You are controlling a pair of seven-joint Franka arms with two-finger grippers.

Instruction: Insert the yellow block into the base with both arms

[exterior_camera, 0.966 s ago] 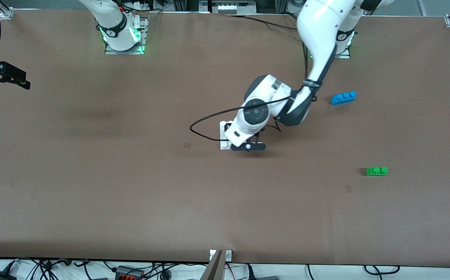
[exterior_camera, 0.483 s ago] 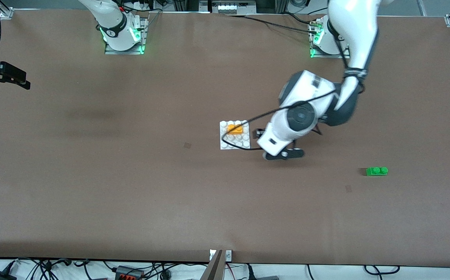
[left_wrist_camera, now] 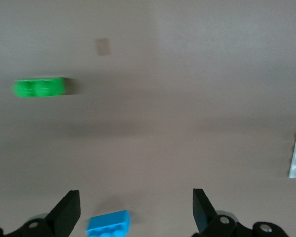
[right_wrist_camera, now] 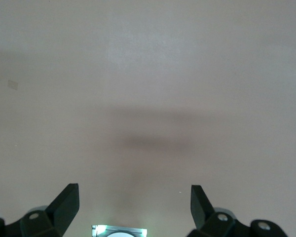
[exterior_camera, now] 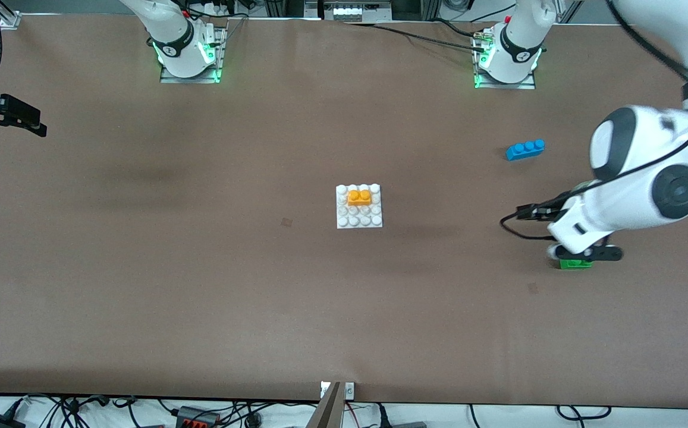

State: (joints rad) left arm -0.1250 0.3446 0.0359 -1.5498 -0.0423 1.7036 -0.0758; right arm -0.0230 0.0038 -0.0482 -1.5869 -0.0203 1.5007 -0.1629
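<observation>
Yellow block [exterior_camera: 359, 197] sits on base [exterior_camera: 344, 221] (studs up).

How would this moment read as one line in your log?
yellow block: seated on base | left pincer: open, over table near green brick | right pincer: open, waiting

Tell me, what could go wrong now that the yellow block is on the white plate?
The yellow block sits on the base, maybe not pressed fully down. The left tool, open, is up over the table beside the green brick and blue brick, so it might bump one. The right tool waits, open.
</observation>
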